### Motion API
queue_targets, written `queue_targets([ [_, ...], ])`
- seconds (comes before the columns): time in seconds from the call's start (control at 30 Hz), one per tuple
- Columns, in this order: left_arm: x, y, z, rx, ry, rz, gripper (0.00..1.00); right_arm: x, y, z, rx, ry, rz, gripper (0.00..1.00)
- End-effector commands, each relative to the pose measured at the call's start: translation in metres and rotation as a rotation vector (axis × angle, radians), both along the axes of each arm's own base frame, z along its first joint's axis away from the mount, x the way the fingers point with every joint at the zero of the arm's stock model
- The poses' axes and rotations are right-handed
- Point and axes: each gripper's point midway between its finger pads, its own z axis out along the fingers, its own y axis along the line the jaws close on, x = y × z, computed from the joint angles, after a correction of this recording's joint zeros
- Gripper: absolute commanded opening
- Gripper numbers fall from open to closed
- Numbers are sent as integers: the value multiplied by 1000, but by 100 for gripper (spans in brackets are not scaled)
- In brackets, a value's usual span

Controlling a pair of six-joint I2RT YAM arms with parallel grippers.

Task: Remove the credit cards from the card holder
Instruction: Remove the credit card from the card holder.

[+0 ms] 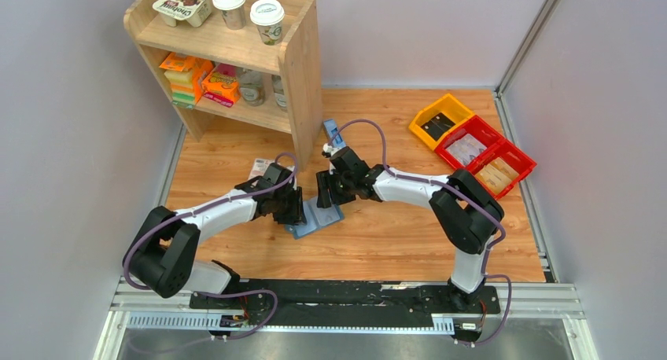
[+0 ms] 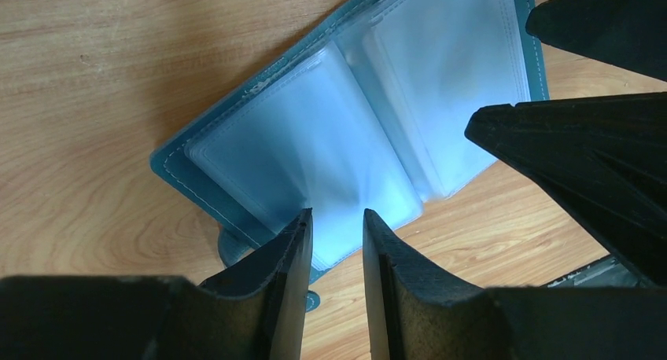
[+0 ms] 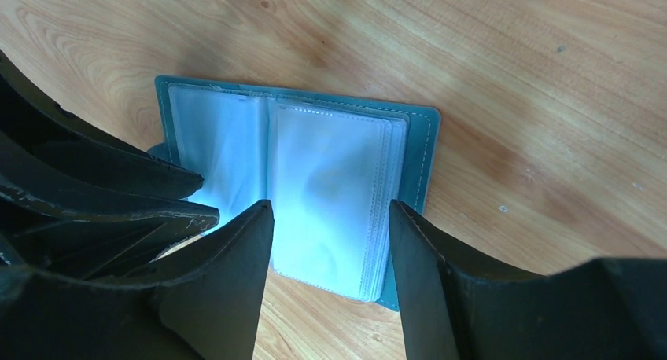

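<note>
Two — left end effector [image 2: 334, 215], right end effector [image 3: 330, 207] — jaws apart over one spread card holder [image 2: 315, 132].

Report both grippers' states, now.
Left gripper: jaws nearly together at the card holder's near edge; whether it grips cannot be told.
Right gripper: open above the card holder, holding nothing.

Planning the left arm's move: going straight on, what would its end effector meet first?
Probably the card holder, its clear sleeve pages just ahead of the left end effector; depth unclear.
</note>
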Motion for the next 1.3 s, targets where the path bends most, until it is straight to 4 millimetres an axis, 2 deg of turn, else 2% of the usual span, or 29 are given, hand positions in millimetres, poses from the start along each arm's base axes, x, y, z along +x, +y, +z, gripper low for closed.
queue_targets([
  [0.0,-2,2,-8,12,23,11,38,4,15,24,66,-54,32,58],
  [0.37,-3,1,-8,7,28,9,38,-3,18,9,54,-4,57,50],
  [0.53,-3,2,-8,8,28,11,38,1,9,2,5,-16,22,51],
  [0.67,-4,2,-9,8,29,9,38,5,4,4,-14,-42,1,51],
  [0.97,-3,1,-8,5,28,9,38,-4,14,4,15,-23,54,51],
  [1.27,-3,0,-10,4,32,7,38,-8,21,2,30,-3,86,45],
])
